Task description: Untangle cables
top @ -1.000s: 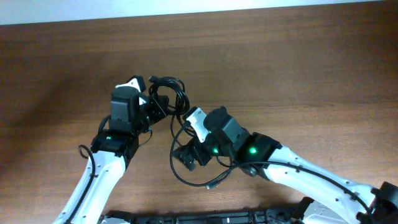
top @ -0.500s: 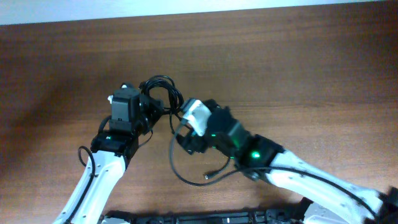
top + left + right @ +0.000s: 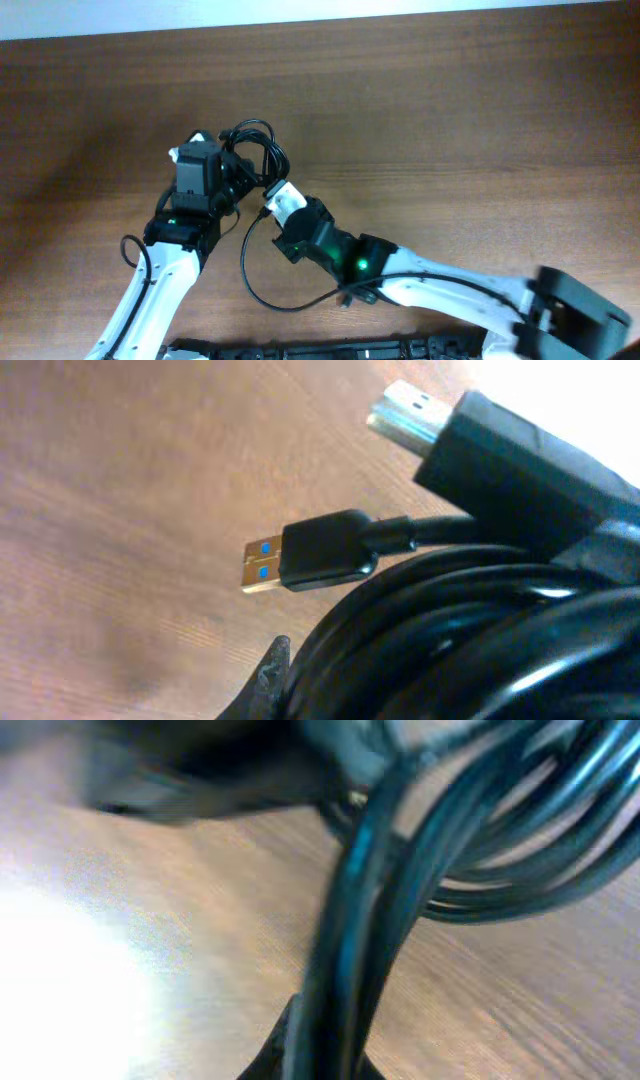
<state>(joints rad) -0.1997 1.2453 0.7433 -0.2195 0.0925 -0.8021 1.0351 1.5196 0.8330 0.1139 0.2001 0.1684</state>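
Note:
The cables (image 3: 256, 148) are a clump of thin black cords left of the table's middle. My left gripper (image 3: 241, 178) is shut on the clump's near side. In the left wrist view the bundle (image 3: 470, 630) fills the lower right against one fingertip (image 3: 268, 672). A USB plug (image 3: 305, 550) and a larger flat plug (image 3: 470, 440) stick out. My right gripper (image 3: 268, 206) sits just right of the clump, shut on a strand (image 3: 350, 920) that runs up between its fingers. A loose loop (image 3: 250, 285) trails toward the front edge.
The brown wooden table (image 3: 480, 110) stretches away to the right and back. My right arm (image 3: 440, 290) lies low across the front right. The left arm (image 3: 165, 270) rises from the front left. A dark rail (image 3: 330, 350) runs along the front edge.
My right gripper has moved left toward the clump and shut on a strand. The loose loop has swung left with it. The left gripper has kept its grip.

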